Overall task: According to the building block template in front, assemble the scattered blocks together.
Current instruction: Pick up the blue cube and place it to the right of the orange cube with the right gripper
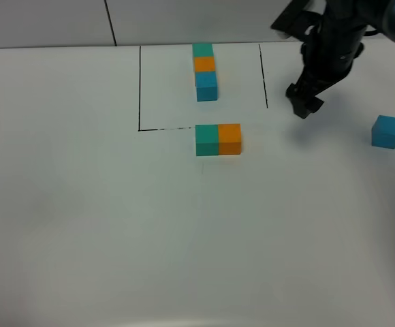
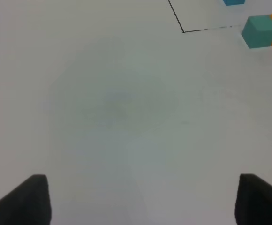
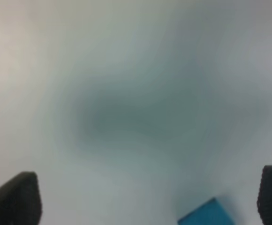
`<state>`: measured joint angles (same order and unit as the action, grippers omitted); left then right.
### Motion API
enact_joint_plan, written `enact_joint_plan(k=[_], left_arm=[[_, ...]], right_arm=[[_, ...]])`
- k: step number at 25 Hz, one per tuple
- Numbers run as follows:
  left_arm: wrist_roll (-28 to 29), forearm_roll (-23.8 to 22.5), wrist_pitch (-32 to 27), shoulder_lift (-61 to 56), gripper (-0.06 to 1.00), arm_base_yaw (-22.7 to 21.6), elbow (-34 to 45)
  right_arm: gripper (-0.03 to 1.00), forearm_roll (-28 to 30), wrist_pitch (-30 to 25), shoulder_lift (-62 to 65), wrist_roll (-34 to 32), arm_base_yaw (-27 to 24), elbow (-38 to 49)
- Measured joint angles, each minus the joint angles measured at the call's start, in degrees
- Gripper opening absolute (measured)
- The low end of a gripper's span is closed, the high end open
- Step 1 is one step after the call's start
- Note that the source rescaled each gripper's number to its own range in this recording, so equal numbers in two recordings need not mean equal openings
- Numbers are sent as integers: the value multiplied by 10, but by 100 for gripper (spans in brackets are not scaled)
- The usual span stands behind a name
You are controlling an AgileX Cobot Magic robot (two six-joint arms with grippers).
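right fingers (image 3: pixel 15 199): spread wide, nothing between them; view blurred
left fingers (image 2: pixel 30 199): also apart, empty, over bare table (image 2: pixel 126 117)
right gripper (image 1: pixel 305 103): hovers above the table between template and blue cube, touching neither
template (image 1: pixel 204 67): teal-orange-blue row inside black frame (image 1: pixel 139 88), far side of table
teal cube (image 1: pixel 207 139) + orange cube (image 1: pixel 229 139): touching side by side, just outside the frame's near line
blue cube (image 1: pixel 387 131): alone, well apart to the right; one corner shows in the right wrist view
step (judged): fetch blue cube, the last one
how to: centre jaws over the cube, square to its faces, close on two opposite sides; set it flush against orange's free side, in line with the pair
risk: a low or skewed approach could shove the teal/orange pair apart
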<state>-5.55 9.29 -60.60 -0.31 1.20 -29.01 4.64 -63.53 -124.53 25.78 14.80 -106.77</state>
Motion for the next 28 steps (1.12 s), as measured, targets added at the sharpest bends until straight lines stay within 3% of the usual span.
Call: enact_joint_plan(k=[7, 10, 28], left_arm=[[0, 0, 0, 0, 79, 0, 0], [0, 0, 0, 0, 79, 0, 0], [0, 0, 0, 0, 79, 0, 0]], right_arm=[[85, 10, -25, 1, -261, -96, 7], [82, 25, -36, 1, -324, -124, 7], [77, -30, -54, -46, -299, -159, 9]])
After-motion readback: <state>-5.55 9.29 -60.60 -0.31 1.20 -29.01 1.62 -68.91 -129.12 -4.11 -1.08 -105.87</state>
